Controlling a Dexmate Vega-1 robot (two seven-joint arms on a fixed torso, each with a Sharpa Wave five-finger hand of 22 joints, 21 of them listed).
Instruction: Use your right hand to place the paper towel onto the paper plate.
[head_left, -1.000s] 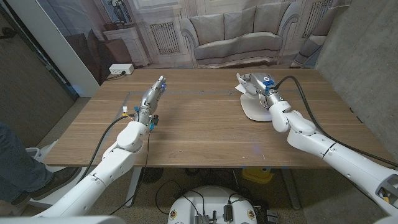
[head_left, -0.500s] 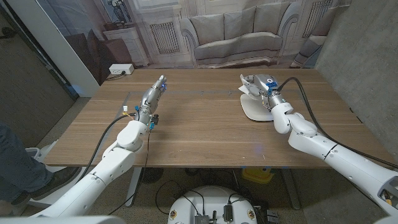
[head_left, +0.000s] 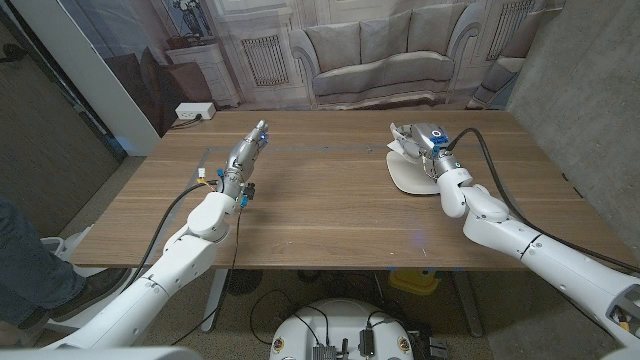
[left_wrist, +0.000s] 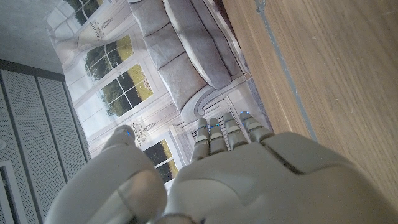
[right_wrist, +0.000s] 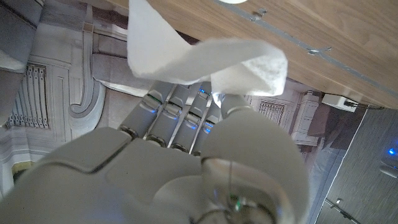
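A white paper plate (head_left: 408, 178) lies on the wooden table (head_left: 320, 200) at the right. My right hand (head_left: 429, 141) hovers over the plate's far edge and pinches a crumpled white paper towel (head_left: 401, 136) between thumb and fingers. In the right wrist view the paper towel (right_wrist: 205, 59) hangs from the fingertips of my right hand (right_wrist: 186, 162), clear of the table. My left hand (head_left: 248, 148) is out over the table's left part, fingers straight and holding nothing; the left wrist view shows my left hand (left_wrist: 236, 180) from behind, with nothing in it.
A white power strip (head_left: 195, 111) lies on the table's far left corner. A person's leg and shoe (head_left: 35, 275) show at the left edge. A sofa backdrop (head_left: 380, 55) hangs behind the table.
My right hand has drifted slightly to the right with the paper towel, staying above the plate's far edge. The left arm has not moved.
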